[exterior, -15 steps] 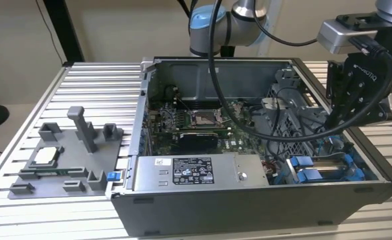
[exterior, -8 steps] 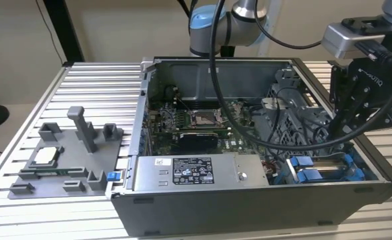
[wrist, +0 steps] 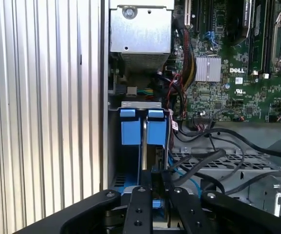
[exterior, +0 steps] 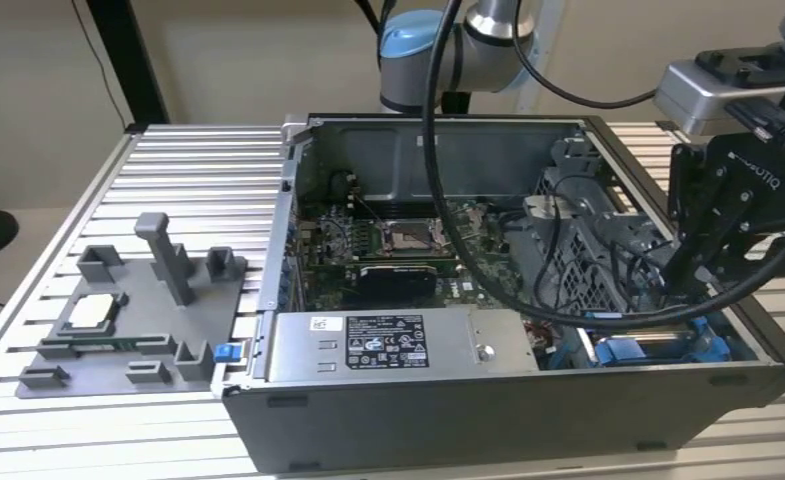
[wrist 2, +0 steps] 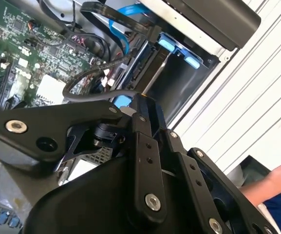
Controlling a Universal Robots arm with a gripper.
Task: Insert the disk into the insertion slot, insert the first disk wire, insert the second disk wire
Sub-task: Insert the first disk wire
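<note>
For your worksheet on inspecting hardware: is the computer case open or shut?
Open. In the exterior view the computer case lies with its upward side uncovered, and the motherboard sits exposed inside.

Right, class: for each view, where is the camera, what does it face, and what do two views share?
Exterior view: off the arm, looking down into the open computer case; arm and gripper show.
First wrist view: on the arm, facing past the gripper into the drive bay.
Second wrist view: on the arm, past the gripper toward the motherboard.
Shared: both wrist views show the bay's blue tabs.
</note>
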